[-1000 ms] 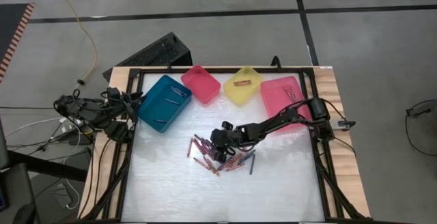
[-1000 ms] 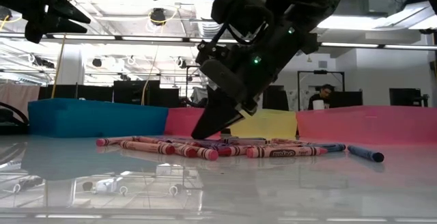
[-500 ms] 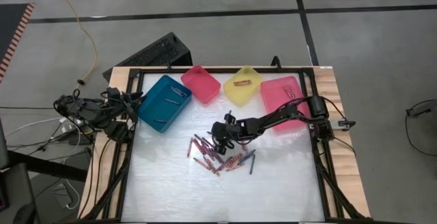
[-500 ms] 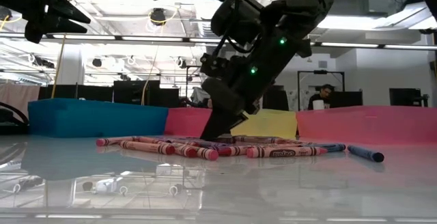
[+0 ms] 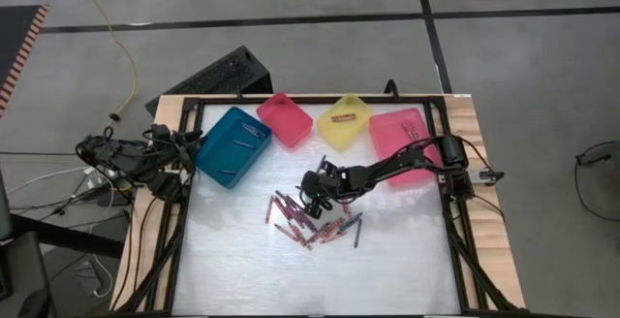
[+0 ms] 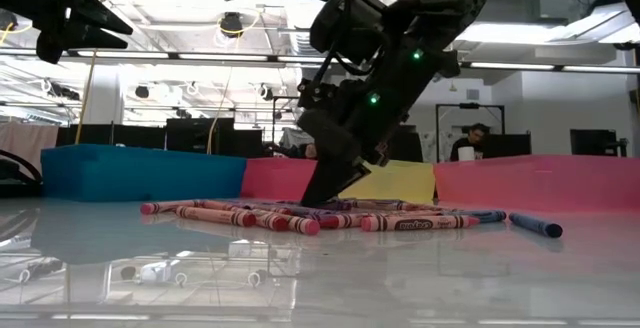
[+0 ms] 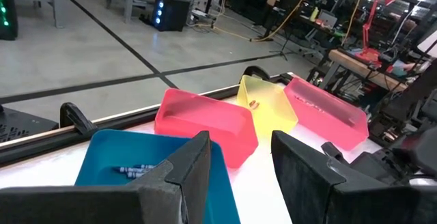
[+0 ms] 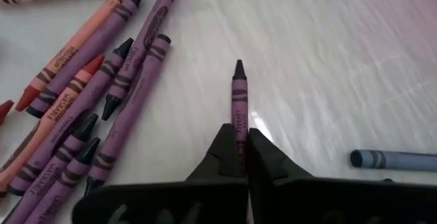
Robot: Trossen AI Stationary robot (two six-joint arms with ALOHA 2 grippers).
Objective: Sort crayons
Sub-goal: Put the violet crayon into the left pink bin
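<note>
Several crayons, purple, red and pink with some dark blue ones, lie in a loose pile mid-table, and show close up in the right wrist view. My right gripper slants down at the pile's far edge, shut on one purple crayon; the low view shows its tips at the table top. My left gripper waits open and level at the table's left edge, beside the teal bin, with nothing between its fingers. My right gripper pinches the purple crayon around its middle between its two fingertips. The fingers slant down from the table's right side and lie roughly along the crayon. Its pointed end sticks out ahead of the fingers; it appears to lie on the table.
Along the far edge stand a teal bin with a few dark crayons, a small pink bin, a yellow bin with a couple of crayons inside and a larger pink bin. A blue crayon lies apart. The near third of the white table is bare.
My right gripper has shifted slightly toward the far side of the pile, tipped steeper toward the table, and shut its fingers on the purple crayon. The pile has stayed put.
</note>
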